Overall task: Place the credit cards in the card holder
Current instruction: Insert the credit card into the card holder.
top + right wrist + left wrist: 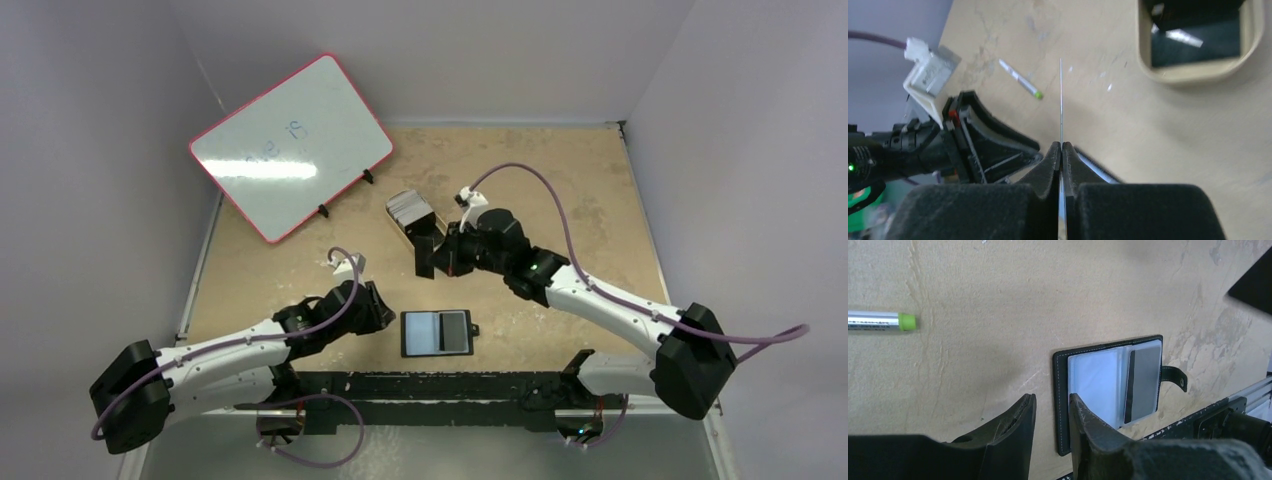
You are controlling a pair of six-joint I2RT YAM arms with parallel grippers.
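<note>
The table (560, 180) carries a slanted whiteboard (290, 145) at the far left. The two arms reach in from the near edge.

The tin (1198, 76) sits near the middle of the table, beyond the right arm. A stack of cards (407, 205) lies in it, so there are more to move.

The card holder (1060, 390) lies open and flat near the front edge, between the two arms, with its snap tab pointing to the right. Its clear sleeves face up. One card with a dark stripe (1144, 385) already sits in the right-hand sleeve. The left-hand sleeves look empty.

The left gripper (1052, 412) hangs low at the holder's left edge. Its fingers are spread a little with nothing between them. One finger overlaps the black cover in the wrist view, but I cannot tell whether it presses down.

The right gripper (1061, 150) is between the tin and the holder, its fingers pressed together on a single card (1061, 100). The card shows edge-on and stands straight up from the tips.

A pen (878, 321) with a green end lies off to the side and is not part of the job.

I judge the task to be at an early stage: one card is stowed, a second is lifted and on its way, and the stack is left. The held card next needs lining up with a sleeve mouth, probably while the left arm steadies the holder.
</note>
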